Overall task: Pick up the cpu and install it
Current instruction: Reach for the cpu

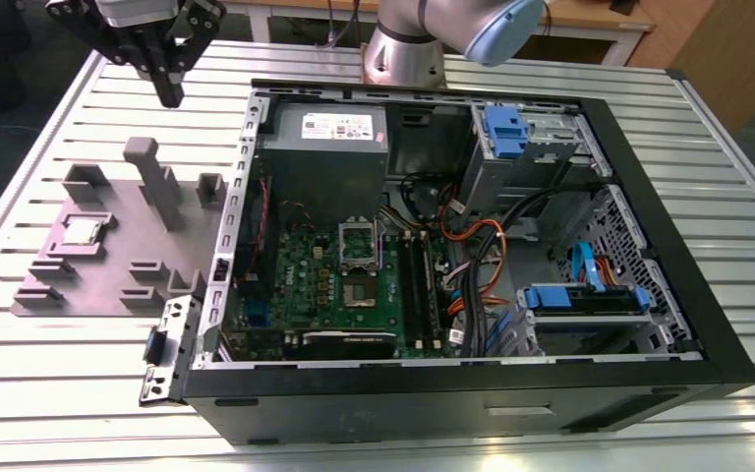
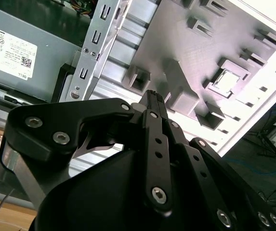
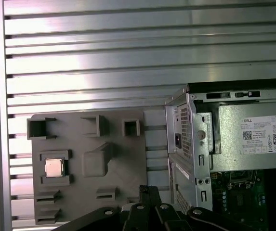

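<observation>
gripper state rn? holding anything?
Gripper: closed, holding nothing. The cpu sits in the grey fixture, apart from the gripper.

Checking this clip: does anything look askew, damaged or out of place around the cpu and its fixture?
Nothing stands out. The cpu lies flat and square in its pocket on the grey fixture, beside the open computer case. The gripper hangs above the table near the fixture, shut and holding nothing.

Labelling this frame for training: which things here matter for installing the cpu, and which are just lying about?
Job: cpu, gripper, grey fixture, motherboard socket.
Lying about: power supply, blue drive bays, cables.
</observation>
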